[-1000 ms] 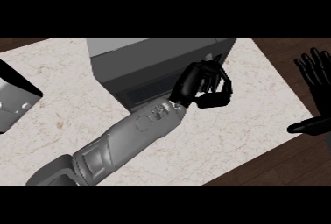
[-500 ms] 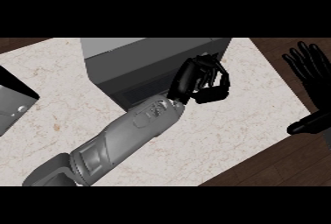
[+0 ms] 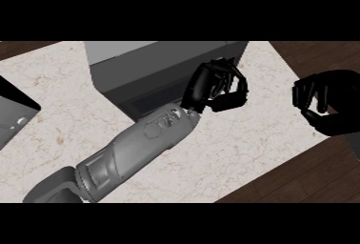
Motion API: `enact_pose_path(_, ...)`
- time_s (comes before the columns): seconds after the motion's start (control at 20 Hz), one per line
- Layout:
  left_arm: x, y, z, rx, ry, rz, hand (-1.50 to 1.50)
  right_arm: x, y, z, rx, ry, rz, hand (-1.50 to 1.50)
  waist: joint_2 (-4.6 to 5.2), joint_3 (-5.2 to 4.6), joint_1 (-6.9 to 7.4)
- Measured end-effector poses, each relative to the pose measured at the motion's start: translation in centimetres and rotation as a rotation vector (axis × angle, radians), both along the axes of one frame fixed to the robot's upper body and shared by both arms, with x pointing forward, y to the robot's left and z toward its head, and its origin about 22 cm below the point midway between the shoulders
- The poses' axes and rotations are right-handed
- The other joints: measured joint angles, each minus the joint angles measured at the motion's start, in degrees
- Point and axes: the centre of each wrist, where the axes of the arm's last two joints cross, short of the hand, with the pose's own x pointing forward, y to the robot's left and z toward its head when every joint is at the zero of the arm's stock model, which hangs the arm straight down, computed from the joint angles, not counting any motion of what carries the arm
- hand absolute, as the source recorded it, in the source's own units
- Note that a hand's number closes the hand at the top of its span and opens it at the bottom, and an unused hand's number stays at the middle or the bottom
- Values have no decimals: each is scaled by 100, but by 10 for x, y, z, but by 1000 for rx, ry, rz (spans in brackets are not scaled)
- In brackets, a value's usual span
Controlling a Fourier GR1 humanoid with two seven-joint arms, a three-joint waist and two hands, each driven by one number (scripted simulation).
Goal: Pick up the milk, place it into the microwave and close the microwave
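Head view: my left hand [image 3: 215,90] lies at the microwave [image 3: 151,71] by the table's [image 3: 232,147] far edge, fingers curled, though I cannot tell around what. My right hand [image 3: 327,102] hangs beyond the right edge, fingers curled on nothing. Milk unseen.

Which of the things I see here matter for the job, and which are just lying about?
For the job: microwave; left hand, fingers curled at the microwave's front; no milk shows.
Lying about: right hand at the right edge; dark flat thing at the left edge; marble counter.
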Motion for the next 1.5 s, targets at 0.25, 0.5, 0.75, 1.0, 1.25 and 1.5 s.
enact_pose_path(0.25,1,3,-2,-9,0,31,150,-3,16,11,-26,-18,80,150,-18,1,-81)
enact_pose_path(0.5,1,7,-3,-20,-3,66,150,-8,28,18,-37,-30,140,150,-29,2,-163)
enact_pose_path(0.75,1,9,-4,-30,-6,95,150,-14,37,22,-36,-37,187,150,-37,1,-231)
enact_pose_path(1.0,1,11,-4,-39,-12,117,150,-20,45,25,-34,-40,226,150,-34,1,-284)
enact_pose_path(1.25,-1,4,-3,-70,9,159,150,-27,50,25,-58,-25,267,150,-34,-4,-250)
enact_pose_path(1.5,-5,-5,10,-227,174,143,150,-38,59,11,-112,53,339,150,69,-53,-110)
